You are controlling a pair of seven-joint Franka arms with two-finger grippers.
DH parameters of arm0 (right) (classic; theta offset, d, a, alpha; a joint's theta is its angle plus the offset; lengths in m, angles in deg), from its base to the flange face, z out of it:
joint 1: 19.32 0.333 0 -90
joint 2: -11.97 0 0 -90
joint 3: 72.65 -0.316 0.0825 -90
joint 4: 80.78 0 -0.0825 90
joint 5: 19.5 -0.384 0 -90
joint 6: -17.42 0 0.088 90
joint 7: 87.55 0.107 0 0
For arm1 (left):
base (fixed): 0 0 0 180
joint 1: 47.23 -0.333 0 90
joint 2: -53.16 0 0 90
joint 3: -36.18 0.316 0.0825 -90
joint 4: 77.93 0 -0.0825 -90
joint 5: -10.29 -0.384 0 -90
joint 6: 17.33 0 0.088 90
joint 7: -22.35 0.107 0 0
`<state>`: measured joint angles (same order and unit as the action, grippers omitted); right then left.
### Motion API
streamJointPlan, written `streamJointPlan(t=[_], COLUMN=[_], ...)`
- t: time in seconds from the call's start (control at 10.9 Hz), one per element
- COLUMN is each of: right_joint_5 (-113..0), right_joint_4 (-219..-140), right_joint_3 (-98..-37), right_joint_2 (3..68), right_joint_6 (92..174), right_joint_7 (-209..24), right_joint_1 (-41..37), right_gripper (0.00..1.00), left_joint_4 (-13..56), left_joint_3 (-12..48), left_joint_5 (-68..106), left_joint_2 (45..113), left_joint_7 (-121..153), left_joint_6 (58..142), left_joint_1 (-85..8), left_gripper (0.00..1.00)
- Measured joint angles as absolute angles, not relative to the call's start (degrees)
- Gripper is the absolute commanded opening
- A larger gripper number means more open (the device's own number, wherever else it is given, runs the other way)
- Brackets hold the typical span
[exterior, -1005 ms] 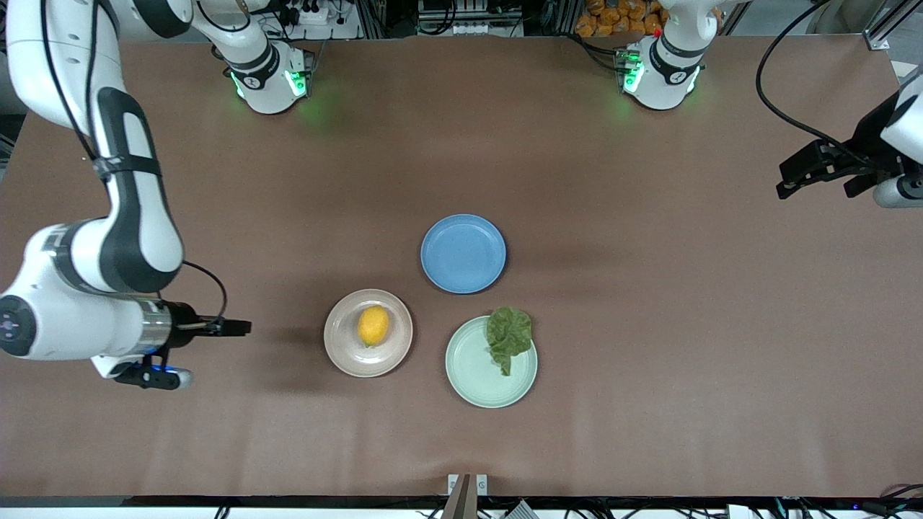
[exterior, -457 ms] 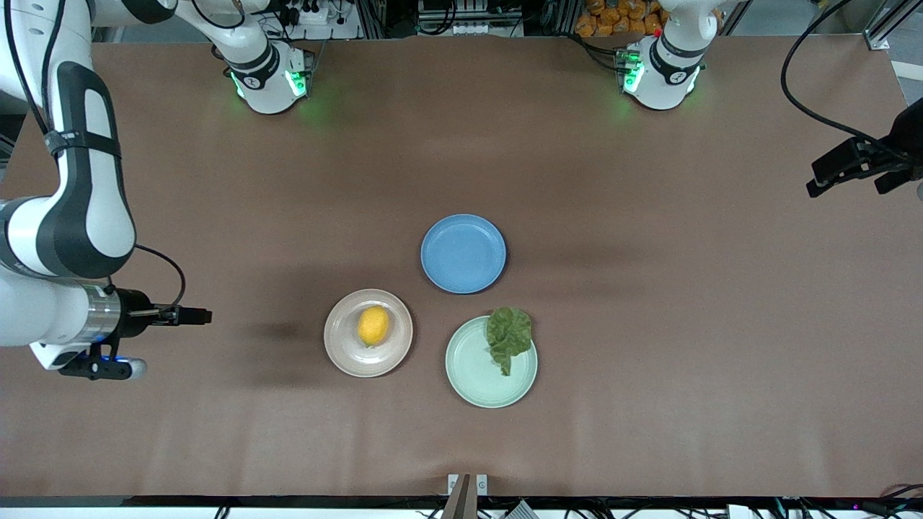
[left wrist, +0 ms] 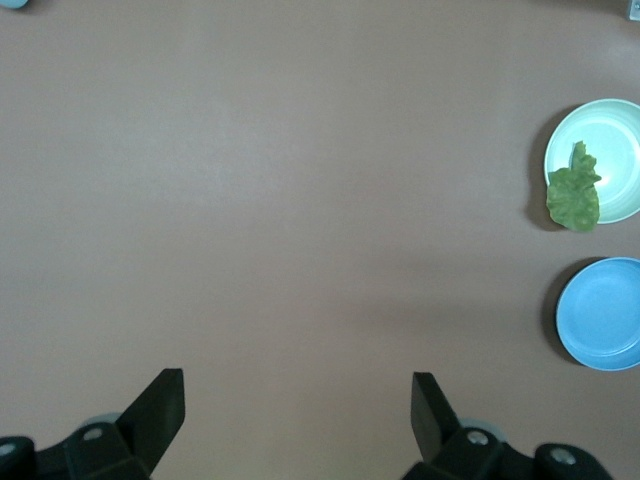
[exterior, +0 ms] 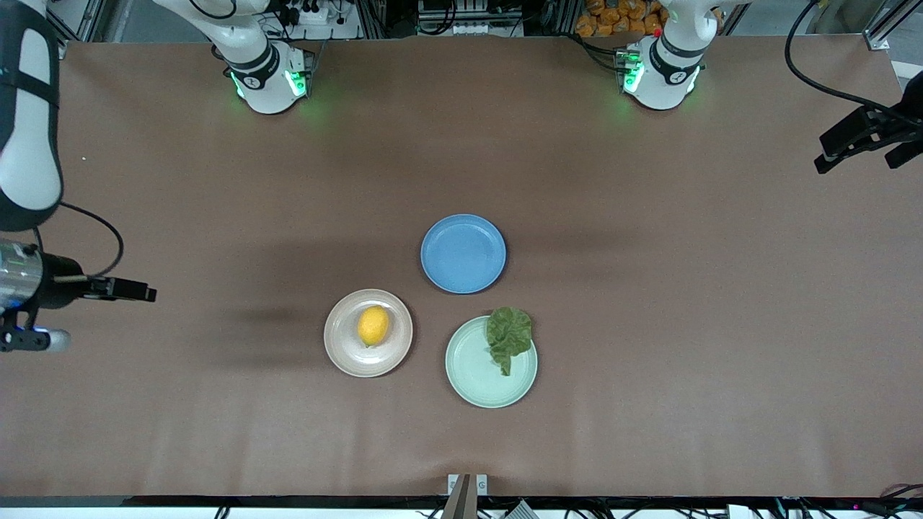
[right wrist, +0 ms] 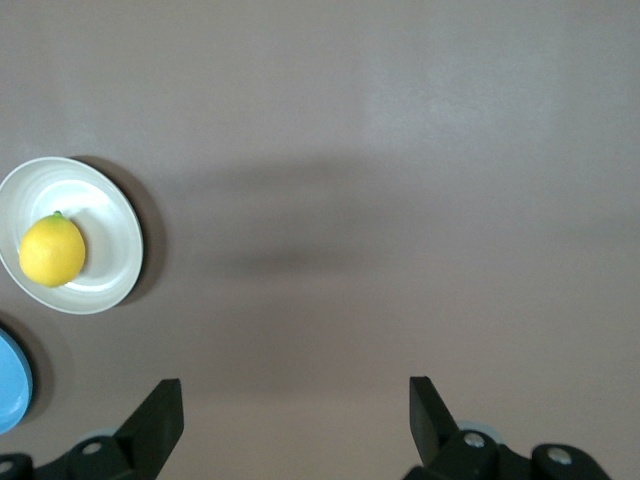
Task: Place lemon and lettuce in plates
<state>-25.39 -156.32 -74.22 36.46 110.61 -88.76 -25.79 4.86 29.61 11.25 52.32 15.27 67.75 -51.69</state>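
Observation:
The yellow lemon [exterior: 373, 325] lies in the pale pink-beige plate [exterior: 339, 349]. The dark green lettuce [exterior: 509, 334] lies on the pale mint green plate [exterior: 472, 375], with its broad end over the rim toward the blue plate. My right gripper [exterior: 148, 293] is open and empty over bare table toward the right arm's end. My left gripper [exterior: 823, 160] is open and empty over the table's edge at the left arm's end. The right wrist view shows the lemon [right wrist: 52, 250] in its plate [right wrist: 105, 215]. The left wrist view shows the lettuce [left wrist: 573, 196] on the mint plate [left wrist: 612, 135].
An empty blue plate [exterior: 463, 254] sits farther from the front camera than the two other plates, close to both. It also shows in the left wrist view [left wrist: 605, 313]. The brown table [exterior: 649, 324] spreads around the plates.
Both arms have drawn away from the plates toward their own ends of the table. The lemon, the lettuce and the plates have not moved.

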Motion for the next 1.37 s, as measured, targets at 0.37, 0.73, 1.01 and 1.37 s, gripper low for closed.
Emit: streamJointPlan(t=[0.37,0.73,1.01,1.37], right_joint_5=[-24.62,-22.08,-20.12,-18.7], right_joint_4=[-172.46,-176.14,-172.36,-171.75], right_joint_3=[-79.5,-82.52,-82.33,-81.41], right_joint_2=[23.08,13.71,11.8,11.99], right_joint_6=[115.95,108.64,101.37,102.85], right_joint_7=[-89.38,-89.39,-89.39,-89.39], right_joint_1=[-30.97,-32.28,-32.79,-33.32], right_gripper=[1.0,1.0,1.0,1.0], left_joint_4=[7.79,8.31,9.28,9.21], left_joint_3=[32.44,30.68,26.78,26.67], left_joint_5=[12.58,12.58,8.86,8.41], left_joint_2=[53.1,55.03,55.06,54.77], left_joint_7=[15.27,15.27,15.27,15.27], left_joint_6=[70.12,70.82,70.81,70.82], left_joint_1=[-49.3,-47.99,-47.97,-48.62], left_gripper=[1.0,1.0,1.0,1.0])
